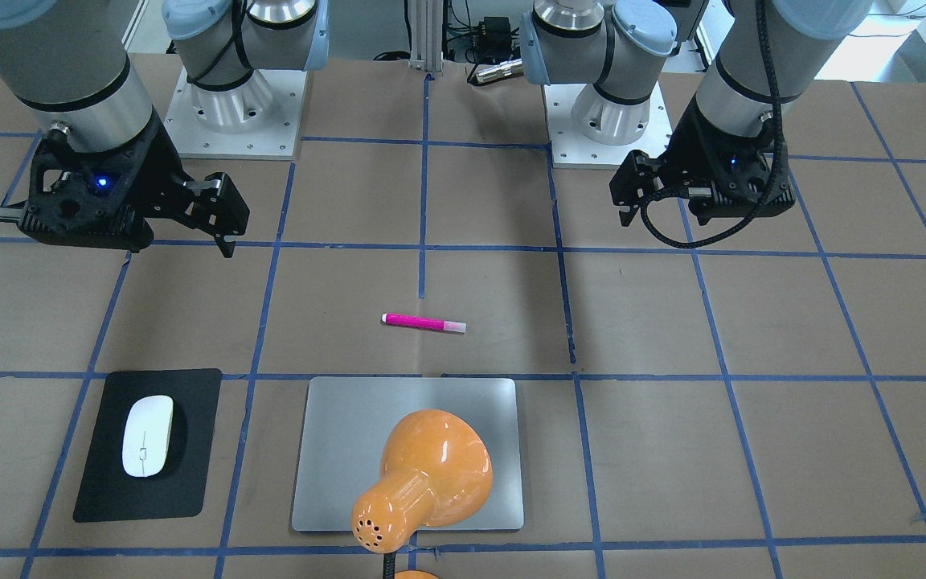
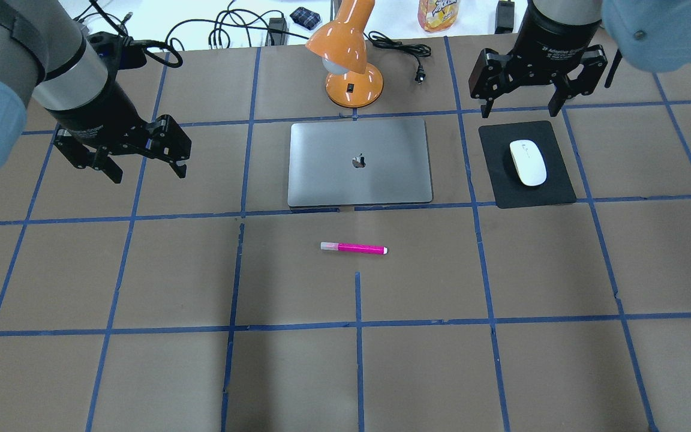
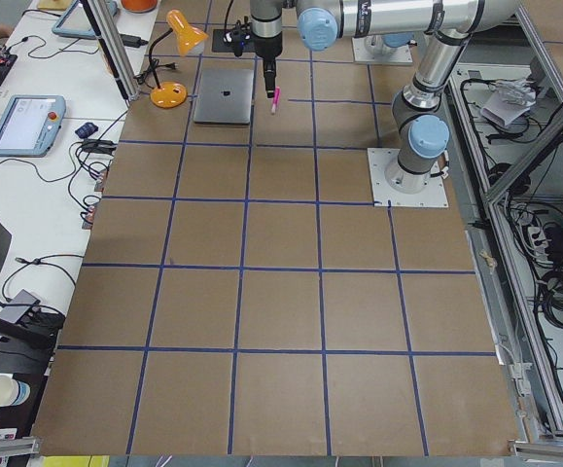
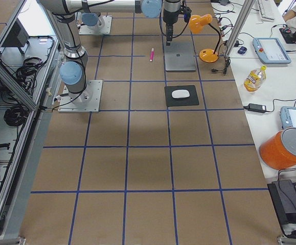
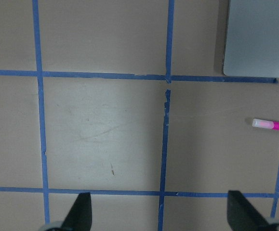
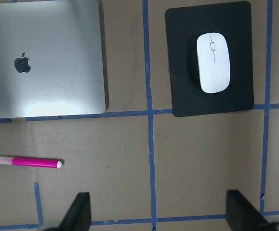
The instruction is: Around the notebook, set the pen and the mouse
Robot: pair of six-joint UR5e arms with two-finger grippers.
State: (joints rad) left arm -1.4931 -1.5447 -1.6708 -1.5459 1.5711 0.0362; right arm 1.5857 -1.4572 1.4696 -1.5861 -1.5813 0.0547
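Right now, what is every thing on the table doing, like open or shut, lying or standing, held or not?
Slim magenta-pink pen: lying flat, capped, unheld.
Flat black rectangular mat: lying flat.
Glossy white oval mouse: resting on the mat, unheld.
Silver-grey metal notebook: closed, flat.
Orange desk lamp: standing, plug lying loose.
Left gripper: open, empty.
Right gripper: open, empty.

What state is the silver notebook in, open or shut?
Shut. The notebook lies flat as a single closed slab, its logo facing up; no screen or keyboard shows in any view.
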